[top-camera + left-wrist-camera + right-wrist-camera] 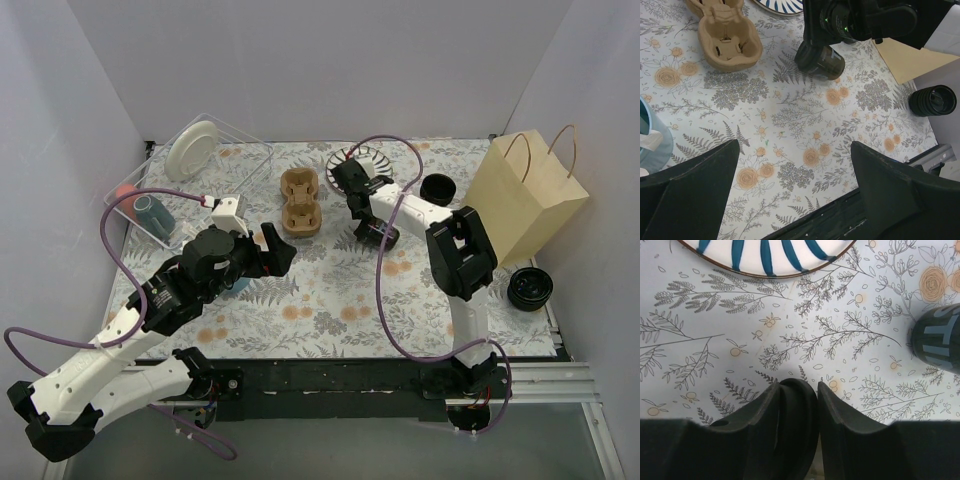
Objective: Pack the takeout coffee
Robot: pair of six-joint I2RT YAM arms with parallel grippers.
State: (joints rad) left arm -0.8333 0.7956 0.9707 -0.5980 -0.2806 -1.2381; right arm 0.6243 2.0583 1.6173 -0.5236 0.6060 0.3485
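Right pincer [797,386] pinching dark cup's rim. Left pincer [795,145] wide open, empty. Cup [821,60] on worktop [790,115] by right arm [420,212].

White-and-black arms [110,350] (2 purple cables [377,290]); left pincer [795,165], right pincer [799,390] black.

Just right of the cup carrier [300,201], the right gripper [797,386] hides the top of one dark cup [826,61], its rim between the fingers. Farther right, the other cup [939,340] is cropped by the wrist view's edge.
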